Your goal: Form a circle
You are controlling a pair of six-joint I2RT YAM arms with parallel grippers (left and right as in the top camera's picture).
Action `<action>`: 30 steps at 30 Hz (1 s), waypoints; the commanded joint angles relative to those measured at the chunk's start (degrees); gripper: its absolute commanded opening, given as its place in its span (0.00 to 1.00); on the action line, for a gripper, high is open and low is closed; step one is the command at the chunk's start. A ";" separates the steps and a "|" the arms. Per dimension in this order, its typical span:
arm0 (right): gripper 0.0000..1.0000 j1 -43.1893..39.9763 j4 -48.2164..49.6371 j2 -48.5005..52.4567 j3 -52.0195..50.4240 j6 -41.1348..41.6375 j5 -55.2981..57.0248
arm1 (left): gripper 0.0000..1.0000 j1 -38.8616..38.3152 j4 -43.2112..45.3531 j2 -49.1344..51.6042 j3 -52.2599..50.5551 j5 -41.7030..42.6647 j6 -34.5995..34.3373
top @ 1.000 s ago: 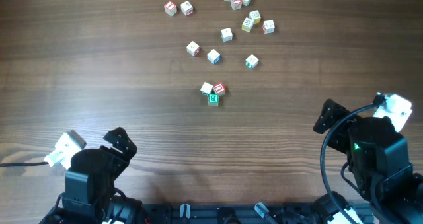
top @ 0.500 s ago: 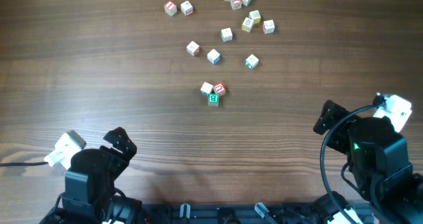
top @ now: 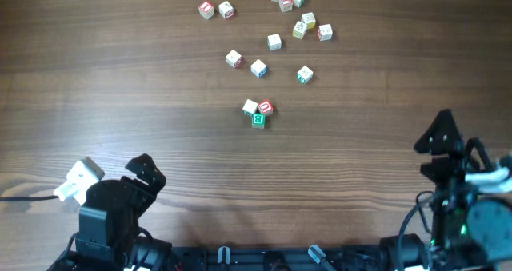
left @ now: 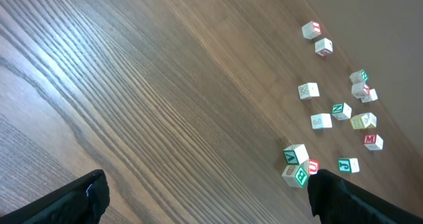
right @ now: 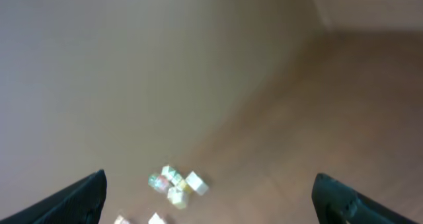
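The left gripper [left: 211,203] and right gripper [right: 210,199] are both gaping wide, gripping nothing, hanging well back from the clustered cubes [top: 258,112]

Blur smears the right wrist view, so the clustered cubes [right: 175,183] show no legible letters.

Right arm swung round at the near right corner of the bench [top: 120,79]: half a second earlier, the right gripper [top: 441,133] was angled toward the upper left. It is now turned to point straight up the bench and has been carried to the right. The white wrist camera housing [top: 494,176], formerly seen above the body of the right arm [top: 462,215], is now found lower, at the right edge of the overhead view. The arm's dark body has been drawn down toward the bottom edge.
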 commanded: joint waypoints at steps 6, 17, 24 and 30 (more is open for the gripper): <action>1.00 -11.93 21.88 -14.95 -26.12 -3.21 -19.69 | 1.00 -0.26 -0.09 0.20 -0.35 -0.37 0.70; 1.00 -13.46 27.65 -14.82 -37.46 -2.69 -17.94 | 1.00 -0.26 -0.09 0.20 -0.35 -0.37 0.70; 1.00 -15.74 27.50 -14.82 -37.48 -13.49 -19.02 | 1.00 -0.26 -0.09 0.20 -0.35 -0.37 0.68; 1.00 -15.74 27.43 -14.82 -37.48 -20.74 -19.89 | 1.00 -0.26 -0.09 0.20 -0.35 -0.37 0.70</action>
